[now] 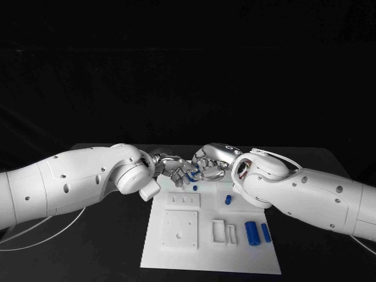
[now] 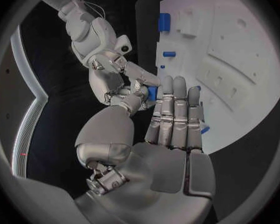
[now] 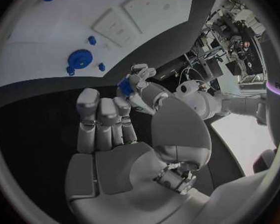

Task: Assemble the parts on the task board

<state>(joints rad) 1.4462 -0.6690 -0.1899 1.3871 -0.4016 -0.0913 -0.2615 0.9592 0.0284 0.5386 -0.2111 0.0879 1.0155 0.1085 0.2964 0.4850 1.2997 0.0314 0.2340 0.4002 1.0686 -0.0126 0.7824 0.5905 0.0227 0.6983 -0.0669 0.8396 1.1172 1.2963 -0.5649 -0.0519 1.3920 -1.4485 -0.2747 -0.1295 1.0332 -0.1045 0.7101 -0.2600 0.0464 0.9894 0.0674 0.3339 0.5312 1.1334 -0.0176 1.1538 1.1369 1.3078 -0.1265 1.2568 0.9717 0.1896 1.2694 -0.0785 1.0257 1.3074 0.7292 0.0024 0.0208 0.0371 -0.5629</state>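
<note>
While both white arms reach in from the sides, the left hand (image 1: 167, 166) and the right hand (image 1: 210, 163) meet fingertip to fingertip above the far end of the task board (image 1: 212, 264). The left hand's fingers lie straight and close together, and a small blue part (image 1: 191, 174) sits between the two hands; the right wrist view shows this blue part (image 3: 124, 86) too. The right hand's fingers are curled near the same piece, but I cannot tell whether they grip it. On the board, left to right, lie one small blue peg (image 1: 195, 188), one short blue part (image 1: 228, 199), and two blue cylinders (image 1: 251, 233) side by side near the right edge. Bare black bench (image 1: 111, 247) flanks the board on both sides.
</note>
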